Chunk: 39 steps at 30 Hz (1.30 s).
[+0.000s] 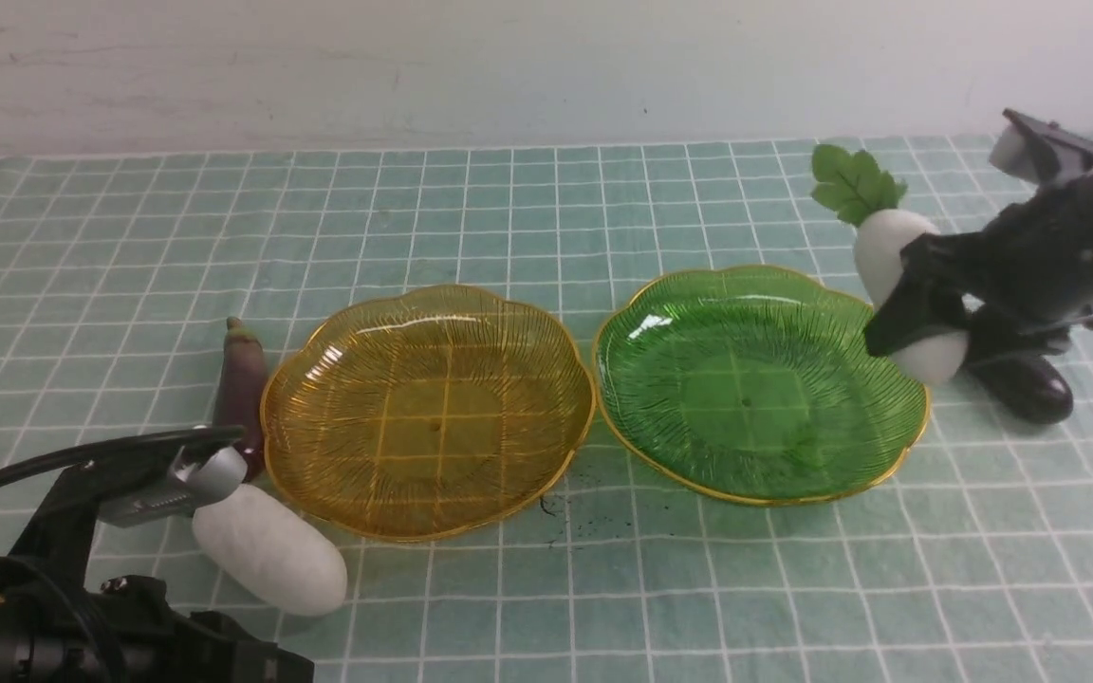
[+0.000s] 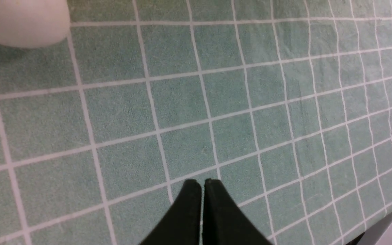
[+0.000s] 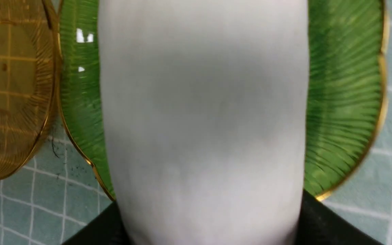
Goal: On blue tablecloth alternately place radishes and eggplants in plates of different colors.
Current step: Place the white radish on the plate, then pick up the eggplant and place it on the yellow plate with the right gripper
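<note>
The right tool (image 1: 918,327) gripped a radish (image 1: 888,249) around its middle, leaves pointing up, at the right rim of the green plate (image 1: 698,313). An eggplant (image 1: 1030,389) lay on the cloth (image 1: 509,199) just beyond that tool. The left tool (image 2: 201,183) was closed on nothing, low over the cloth near the other radish (image 1: 271,555), which lay beside the amber plate (image 1: 338,351). A second eggplant (image 1: 241,379) lay just beside that plate's left rim.

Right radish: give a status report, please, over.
Left hand shut, empty. Right hand grips radish beside green plate. It and yellow plate bare; nothing blocks.
</note>
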Tool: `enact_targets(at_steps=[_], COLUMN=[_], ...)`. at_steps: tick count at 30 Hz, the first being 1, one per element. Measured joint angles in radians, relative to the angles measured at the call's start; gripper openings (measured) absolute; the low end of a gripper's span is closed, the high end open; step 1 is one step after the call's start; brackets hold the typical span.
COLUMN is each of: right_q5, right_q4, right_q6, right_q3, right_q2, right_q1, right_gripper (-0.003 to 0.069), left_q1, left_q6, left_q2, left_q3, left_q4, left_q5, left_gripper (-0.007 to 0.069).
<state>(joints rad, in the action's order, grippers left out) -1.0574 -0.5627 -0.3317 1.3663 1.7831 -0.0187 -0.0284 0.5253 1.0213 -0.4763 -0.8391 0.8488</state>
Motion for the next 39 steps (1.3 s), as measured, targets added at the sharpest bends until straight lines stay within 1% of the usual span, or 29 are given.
enact_targets(at_steps=[2, 5, 14, 16, 17, 19, 20, 22, 24, 29, 33, 35, 37, 38, 39], right_q5=[0.026, 0.036, 0.065, 0.067, 0.068, 0.07, 0.07, 0.064, 0.041, 0.013, 0.032, 0.069, 0.095, 0.113, 0.114], right_q4=[-0.019, -0.024, -0.017, -0.013, -0.013, -0.011, -0.007, 0.008, 0.055, 0.208, 0.352, 0.448, 0.51, 0.563, 0.563], right_q6=[-0.046, -0.064, -0.068, -0.068, -0.068, -0.068, -0.068, -0.068, -0.068, -0.033, 0.067, 0.148, 0.196, 0.23, 0.234], right_q3=[0.0, 0.0, 0.0, 0.0, 0.0, 0.0, 0.0, 0.003, 0.02, 0.103, 0.149, 0.157, 0.157, 0.158, 0.158], right_q2=[0.038, 0.092, 0.152, 0.152, 0.152, 0.152, 0.152, 0.152, 0.152, 0.152, 0.152, 0.152, 0.155, 0.163, 0.166], right_q1=[-0.031, -0.059, -0.067, -0.067, -0.067, -0.067, -0.067, -0.067, -0.067, -0.055, -0.025, -0.003, 0.01, 0.02, 0.021], right_gripper=[0.0461, 0.0461, 0.0461, 0.048, 0.0503, 0.0564, 0.0611, 0.0648, 0.068, 0.0686, 0.0671, 0.0655, 0.0645, 0.0631, 0.0628], left_q1=[0.0, 0.0, 0.0, 0.0, 0.0, 0.0, 0.0, 0.0, 0.0, 0.0, 0.0, 0.0, 0.0, 0.0, 0.0], left_q6=[0.0, 0.0, 0.0, 0.0, 0.0, 0.0, 0.0, 0.0, 0.001, 0.002, 0.002, 0.002, 0.002, 0.003, 0.003], left_q2=[0.0, 0.0, 0.0, 0.0, 0.0, 0.0, 0.0, 0.0, 0.0, 0.0, 0.0, 0.0, 0.0, 0.0, 0.0], left_q3=[0.0, 0.0, 0.0, 0.0, 0.0, 0.0, 0.0, 0.0, 0.0, 0.0, 0.0, 0.0, 0.0, 0.0, 0.0], left_q4=[0.0, 0.0, 0.0, 0.0, 0.0, 0.0, 0.0, 0.0, 0.0, 0.0, 0.0, 0.0, 0.0, 0.0, 0.0], left_q5=[-0.006, -0.011, -0.011, -0.011, -0.011, -0.011, -0.011, -0.011, -0.011, -0.011, -0.011, -0.011, -0.011, -0.011, -0.011], left_gripper=[-0.0006, -0.0006, -0.0006, -0.0006, -0.0006, -0.0006, -0.0006, -0.0006, -0.0006, -0.0006, -0.0006, -0.0006, -0.0006, -0.0006, -0.0006])
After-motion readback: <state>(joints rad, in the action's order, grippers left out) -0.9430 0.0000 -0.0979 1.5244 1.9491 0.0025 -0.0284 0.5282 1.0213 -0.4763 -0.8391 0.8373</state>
